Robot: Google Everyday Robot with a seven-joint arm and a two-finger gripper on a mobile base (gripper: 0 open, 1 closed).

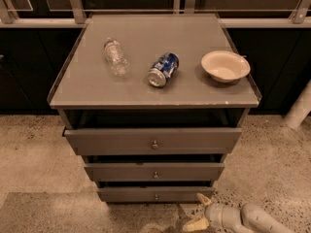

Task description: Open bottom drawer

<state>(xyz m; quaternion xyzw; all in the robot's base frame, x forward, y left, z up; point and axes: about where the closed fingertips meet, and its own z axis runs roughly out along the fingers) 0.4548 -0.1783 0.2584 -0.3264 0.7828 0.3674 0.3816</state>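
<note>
The grey surface (160, 38) caps a cabinet of three drawers, each front stepping back below the one above. The top drawer (194, 141) is the widest, the middle drawer (121, 171) sits under it, and the bottom drawer (126, 194) lies lowest, just above the speckled floor (34, 149). A dark gap shows over each front, so all three look slightly ajar. I cannot tell how far the lowest one stands out, and it seems the pull is not yet made.

The arm (257, 220) comes in from the lower right, low over the floor. The tool (198, 211) sits just below and to the right of the bottom drawer's front, apart from it. Its two pale fingers (203, 198) are spread, with nothing between them.

On the surface rest a bowl (225, 66) at right, a can (163, 70) on its side in the middle, and a bottle (115, 57) lying at left. None of them bears on the job.

The knob (156, 196) is tiny and sits at the centre of the front, to the left of the tool and a little higher. The step in hand looks like the approach. To do it well, shift left, line the spread fingers on either side of the knob, close firmly, then pull straight out along the drawer's travel, level with the floor, so the small knob does not slip free.
</note>
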